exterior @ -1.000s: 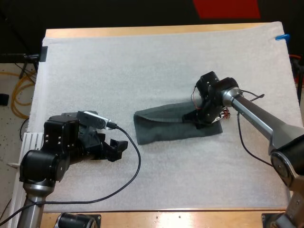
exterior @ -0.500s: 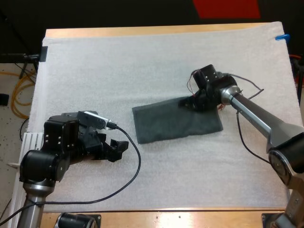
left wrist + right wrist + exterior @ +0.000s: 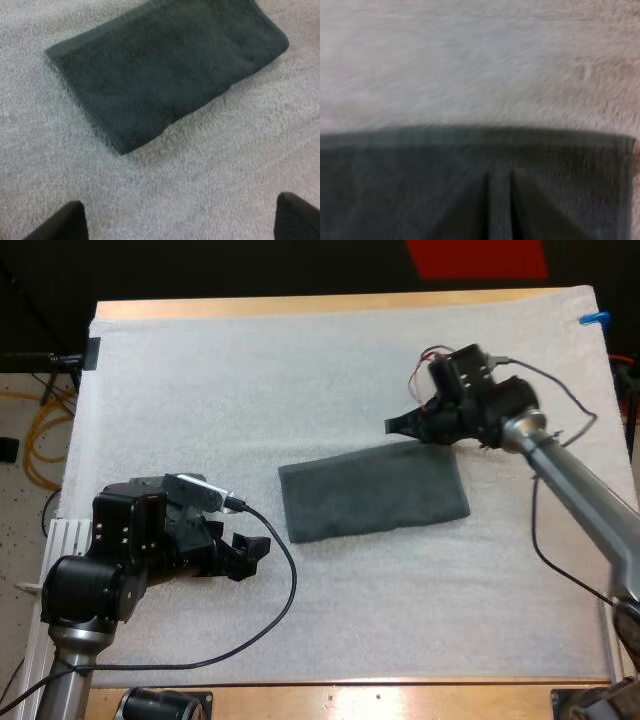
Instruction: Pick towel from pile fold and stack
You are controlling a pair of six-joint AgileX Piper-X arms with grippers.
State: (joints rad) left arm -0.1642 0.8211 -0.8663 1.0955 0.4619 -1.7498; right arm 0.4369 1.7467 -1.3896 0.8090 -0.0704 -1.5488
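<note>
A dark grey-green towel [image 3: 375, 492] lies flat as a folded rectangle in the middle of the white mat [image 3: 300, 370]. My right gripper [image 3: 397, 426] hovers just beyond the towel's far right corner and holds nothing. In the right wrist view the towel's straight edge [image 3: 420, 185] lies under my right gripper [image 3: 499, 200], whose fingers stand a narrow gap apart. My left gripper [image 3: 250, 555] hangs open above the mat, left of the towel and a little nearer than it. From the left wrist camera the towel [image 3: 165, 75] is ahead of my left gripper [image 3: 180, 220], whose fingertips [image 3: 65, 222] are wide apart.
The mat covers nearly the whole wooden table, whose front edge [image 3: 350, 695] shows below it. A white rack [image 3: 55, 540] stands at the table's left edge beside my left arm.
My right gripper drew the towel's upper layer toward the far side, spreading it wider, then let go and lifted off past the far right corner. The left arm has not moved.
</note>
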